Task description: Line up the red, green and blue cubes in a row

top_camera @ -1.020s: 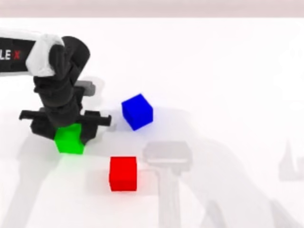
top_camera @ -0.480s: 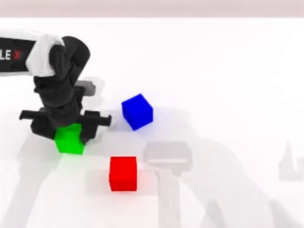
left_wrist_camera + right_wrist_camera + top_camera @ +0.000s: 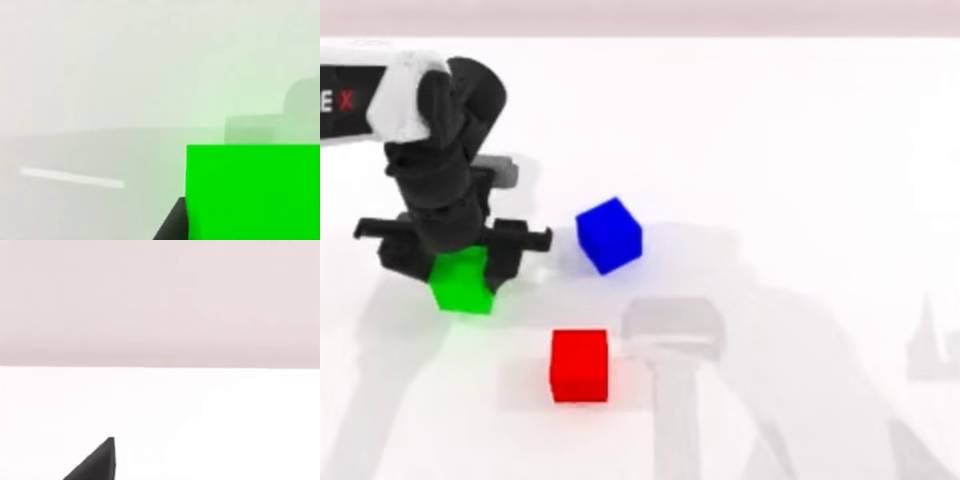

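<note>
My left gripper is shut on the green cube at the table's left, and the cube hangs just off the surface. In the left wrist view the green cube fills the lower corner, with one dark finger pressed to its side. The blue cube rests turned at an angle, to the right of the gripper. Nearer the front, below and slightly left of the blue one, sits the red cube, square to the table. My right arm is out of the top view; only a dark bit of the right gripper shows in its wrist view.
The white table stretches bare to the right, and its back edge runs along the top. Grey arm shadows fall beside the red cube and across the front right.
My left gripper has risen a little with the green cube, drifting slightly back and left. The red and blue cubes have not moved.
</note>
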Controlling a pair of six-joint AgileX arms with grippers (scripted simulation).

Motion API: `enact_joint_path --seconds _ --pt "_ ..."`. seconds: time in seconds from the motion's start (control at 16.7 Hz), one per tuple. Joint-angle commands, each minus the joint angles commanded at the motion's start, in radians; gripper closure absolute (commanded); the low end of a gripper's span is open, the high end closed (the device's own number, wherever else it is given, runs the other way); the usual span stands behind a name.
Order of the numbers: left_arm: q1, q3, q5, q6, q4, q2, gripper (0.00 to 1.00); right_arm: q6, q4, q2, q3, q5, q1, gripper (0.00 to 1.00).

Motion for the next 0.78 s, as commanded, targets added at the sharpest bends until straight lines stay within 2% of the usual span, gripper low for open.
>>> enact_joint_path --seconds 0.3,0.6,0.78 --pt "0.012 0.099 0.000 -0.001 -0.170 -0.068 1.00 0.000 0.000 0.000 0.000 0.000 0.000 0.00" --pt "0.005 0.103 -0.001 -0.002 -0.175 -0.069 1.00 0.000 0.000 0.000 0.000 0.000 0.000 0.00" --pt "-0.060 0.139 0.000 -0.070 -0.195 -0.049 1.00 0.000 0.000 0.000 0.000 0.000 0.000 0.00"
